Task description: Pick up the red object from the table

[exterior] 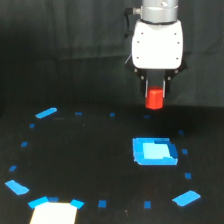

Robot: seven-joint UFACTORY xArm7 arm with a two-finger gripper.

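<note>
The red object (154,99) is a short bright red-orange block. It hangs between the dark fingers (146,88) of my gripper (155,95), well above the black table (90,155). The gripper is shut on it and points straight down under the white wrist housing (157,45). The block sits above and slightly behind the light-blue square patch (154,152). Its top part is hidden between the fingers.
Small blue tape marks ring the table. Larger blue patches lie at the exterior view's left (46,113), lower left (17,187) and lower right (186,198). A bright white patch (54,212) sits at the bottom edge. A dark curtain (60,45) hangs behind.
</note>
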